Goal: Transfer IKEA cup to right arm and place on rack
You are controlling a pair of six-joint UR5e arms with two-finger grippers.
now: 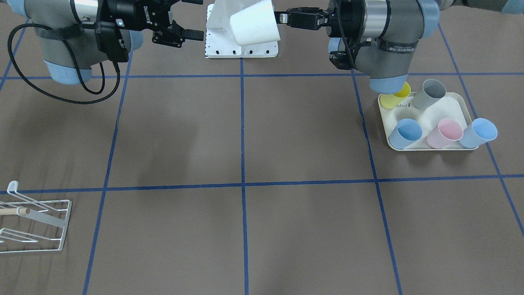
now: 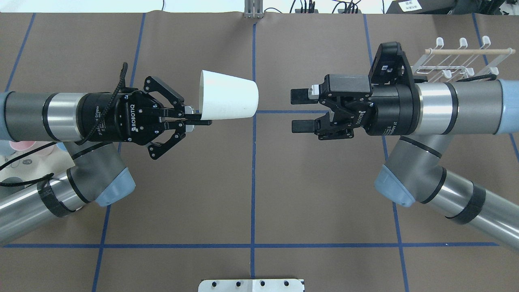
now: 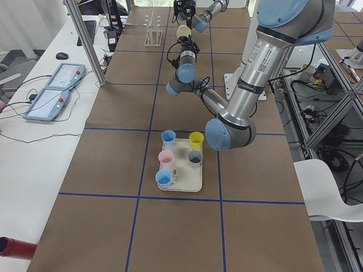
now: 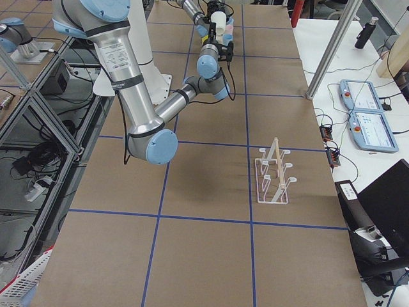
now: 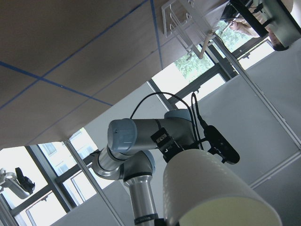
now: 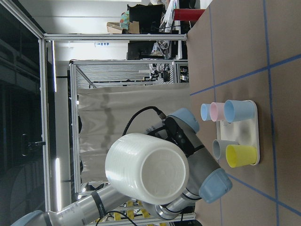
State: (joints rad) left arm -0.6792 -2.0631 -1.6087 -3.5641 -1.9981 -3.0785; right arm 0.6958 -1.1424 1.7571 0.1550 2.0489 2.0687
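Overhead exterior showed handover pending: left end effector [image 2: 198, 117] pinched the white cup [image 2: 229, 95] by its rim; right end effector [image 2: 299, 110] gaped opposite, apart; rack [image 2: 466, 51] behind it unused.

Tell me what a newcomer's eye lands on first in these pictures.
The white cup stands out first. It is held sideways in mid-air at the centre, its rim pinched by the left gripper and its base aimed at the open right gripper, with a gap between cup and right gripper. Next come the coloured cups on a cream tray at the robot's left, and the white wire rack at its right.
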